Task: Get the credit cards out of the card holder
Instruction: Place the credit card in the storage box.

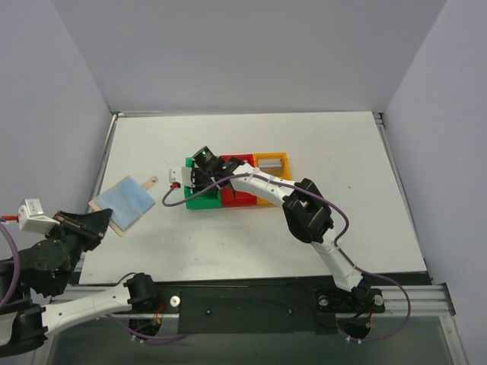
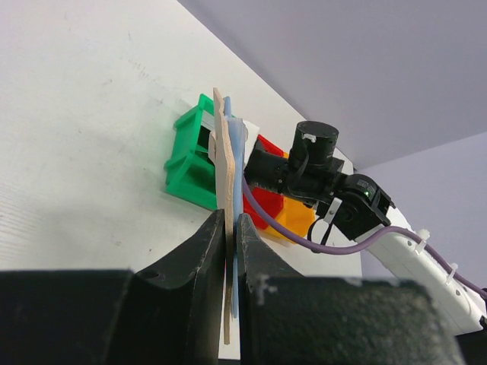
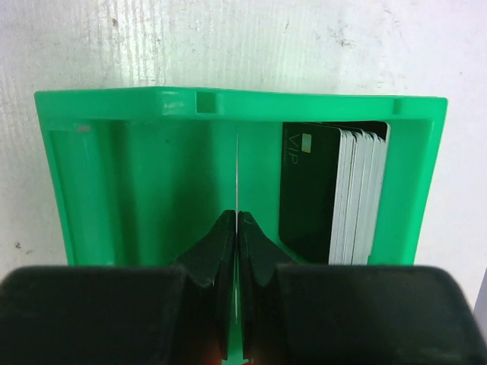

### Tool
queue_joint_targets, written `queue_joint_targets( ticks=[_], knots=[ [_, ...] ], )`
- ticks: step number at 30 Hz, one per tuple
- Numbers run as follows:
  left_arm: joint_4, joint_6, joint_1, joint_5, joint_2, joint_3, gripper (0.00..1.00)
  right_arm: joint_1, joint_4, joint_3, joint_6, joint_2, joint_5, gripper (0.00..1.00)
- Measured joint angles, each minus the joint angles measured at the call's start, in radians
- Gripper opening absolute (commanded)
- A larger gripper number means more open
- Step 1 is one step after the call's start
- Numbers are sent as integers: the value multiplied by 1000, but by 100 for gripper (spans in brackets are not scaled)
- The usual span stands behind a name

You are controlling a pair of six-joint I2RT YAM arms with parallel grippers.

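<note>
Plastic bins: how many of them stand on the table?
3, side by side in one row: the green bin on the left, the red bin in the middle, the orange bin on the right. No other seems hidden.

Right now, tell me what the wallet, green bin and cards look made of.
Wallet: probably wood, matte tan, thin edge. Green bin: moulded plastic, glossy, rounded corners. Cards: likely plastic, smooth, thin; front one black, printed VIP.

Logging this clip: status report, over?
Left gripper clamped on card holder. Right gripper shut on one card over green bin, cards stacked inside. Nothing in the way.
</note>
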Motion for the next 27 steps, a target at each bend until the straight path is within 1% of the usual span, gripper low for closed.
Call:
queue_joint_targets(
  ticks=[12,15,18,20,27],
  knots=[
    [-1,1,-13,-11,5,0,0,-6,5,0,-15,8,13,1],
    [-1,1,-17,-12,8,0,0,-6,13,0,-14,15,19,4],
    [-1,1,-21,-14,10,0,0,-7,14,0,-14,26,32,10],
    [-1,1,-21,-14,10,0,0,-7,15,0,-11,32,38,13],
    [-2,1,-26,-16,11,0,0,-7,23,0,-10,37,58,15]
  ],
)
